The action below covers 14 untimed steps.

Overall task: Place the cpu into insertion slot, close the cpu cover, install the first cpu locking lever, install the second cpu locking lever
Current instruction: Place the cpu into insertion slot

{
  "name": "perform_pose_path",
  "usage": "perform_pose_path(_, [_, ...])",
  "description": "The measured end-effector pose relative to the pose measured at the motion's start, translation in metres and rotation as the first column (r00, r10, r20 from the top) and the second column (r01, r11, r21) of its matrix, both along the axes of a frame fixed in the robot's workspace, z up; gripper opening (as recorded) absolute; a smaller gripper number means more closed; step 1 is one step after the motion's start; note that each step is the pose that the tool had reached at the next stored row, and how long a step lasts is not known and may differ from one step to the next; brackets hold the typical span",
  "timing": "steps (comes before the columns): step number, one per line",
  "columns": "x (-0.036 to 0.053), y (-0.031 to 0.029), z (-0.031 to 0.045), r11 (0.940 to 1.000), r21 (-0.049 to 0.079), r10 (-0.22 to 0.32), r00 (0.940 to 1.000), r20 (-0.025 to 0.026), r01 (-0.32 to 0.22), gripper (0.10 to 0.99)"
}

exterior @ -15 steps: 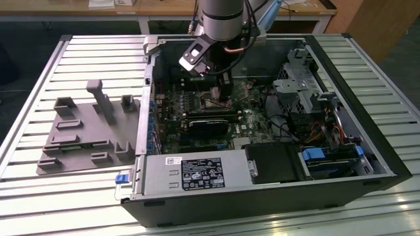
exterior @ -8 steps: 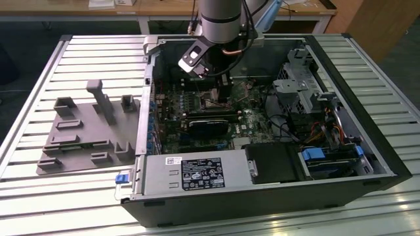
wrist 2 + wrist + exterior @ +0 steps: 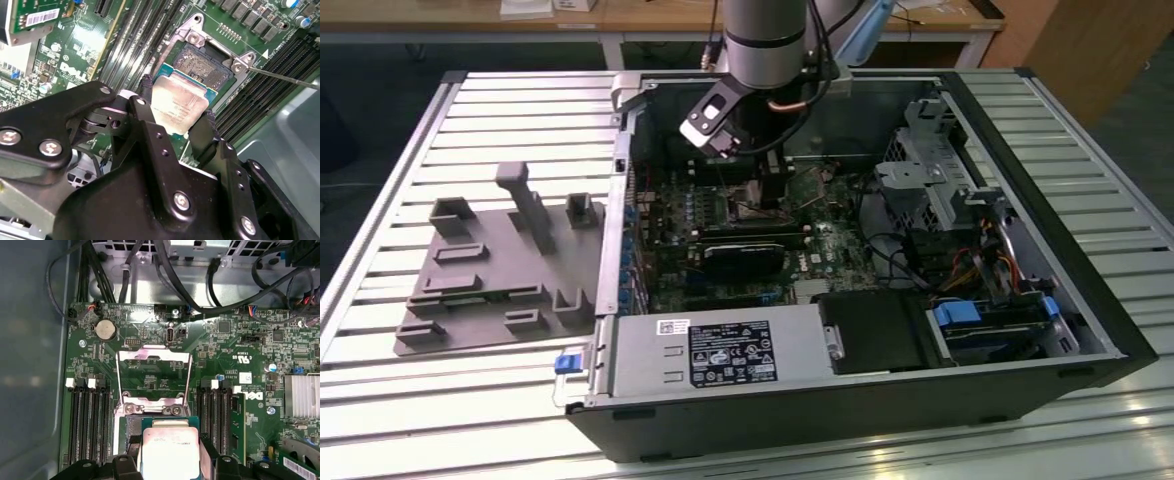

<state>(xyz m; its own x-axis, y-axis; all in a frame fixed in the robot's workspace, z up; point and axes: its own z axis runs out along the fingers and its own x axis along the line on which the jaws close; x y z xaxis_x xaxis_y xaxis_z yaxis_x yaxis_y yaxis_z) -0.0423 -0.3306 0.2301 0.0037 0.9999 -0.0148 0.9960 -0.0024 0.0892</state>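
We see the gripper [image 3: 177,107], jaws clamped on the cpu [image 3: 182,97], partly over the insertion slot [image 3: 205,62]; the cpu cover [image 3: 152,358] stands raised open, memory slots [image 3: 90,420] flanking both sides.

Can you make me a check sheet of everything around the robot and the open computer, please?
Surface: slatted metal table carrying an open computer case.
Job's things: cpu held over the insertion slot, not seated; cpu cover open, standing up; locking lever sticking out beside the slot.
Clutter: grey moulded holder on the table, at the exterior view's left of the case.
Grippers: gripper with fingers shut on the cpu's edges.
Cables: black bundle along the case wall; coloured wires near the drive bays.
Surroundings: wooden desks behind the table.
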Motion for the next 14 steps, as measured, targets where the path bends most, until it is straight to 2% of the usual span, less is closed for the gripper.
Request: perform_pose_path(14, [-0.0039, 0.0082, -0.0118, 0.9999, -0.002, -0.012, 0.9999, -0.0001, 0.012, 0.541])
